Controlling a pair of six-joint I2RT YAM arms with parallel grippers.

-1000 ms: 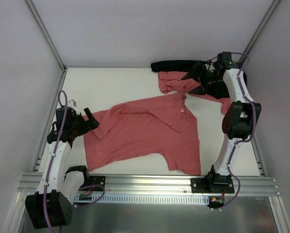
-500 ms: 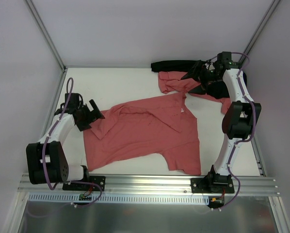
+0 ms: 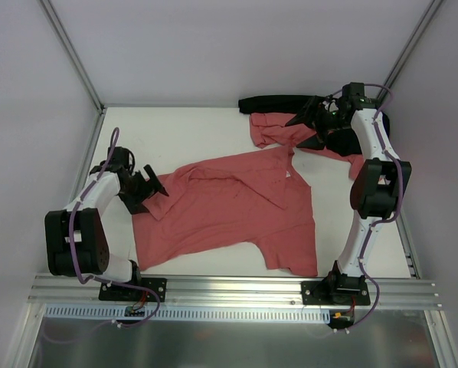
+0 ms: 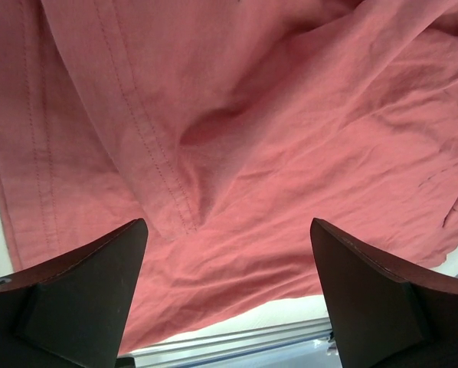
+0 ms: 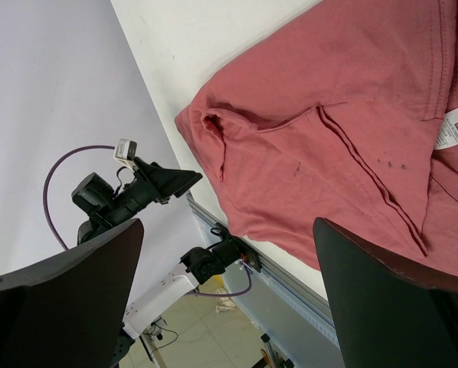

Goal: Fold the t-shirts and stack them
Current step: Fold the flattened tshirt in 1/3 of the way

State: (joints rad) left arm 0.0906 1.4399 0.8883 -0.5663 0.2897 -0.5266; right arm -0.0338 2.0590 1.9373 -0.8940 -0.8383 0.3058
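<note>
So there's one salmon-red short-sleeved t-shirt of thin cloth (image 3: pixel 229 207) spread out across the middle of the white surface (image 3: pixel 183 138). It's mostly flat but pretty rumpled, and its bottom corner comes close to the near edge. The neck end points toward the far right corner, and you can see a little white neck label (image 5: pixel 453 128) there. One corner of the bottom hem is folded over on the side toward the left edge.

A second salmon-red t-shirt (image 3: pixel 279 130) is crumpled in a heap near the far right corner. It's pushed up against a strip of black cloth (image 3: pixel 275 102) lying along the far edge.

The left fingers (image 4: pixel 76 291) are spread wide with nothing between them. They hang right over that folded corner, with a stitched hem running under the gap. Can't tell if they actually touch the cloth.

The right fingers (image 5: pixel 390 299) are also wide apart and empty, held up over the crumpled shirt in the far right corner.
</note>
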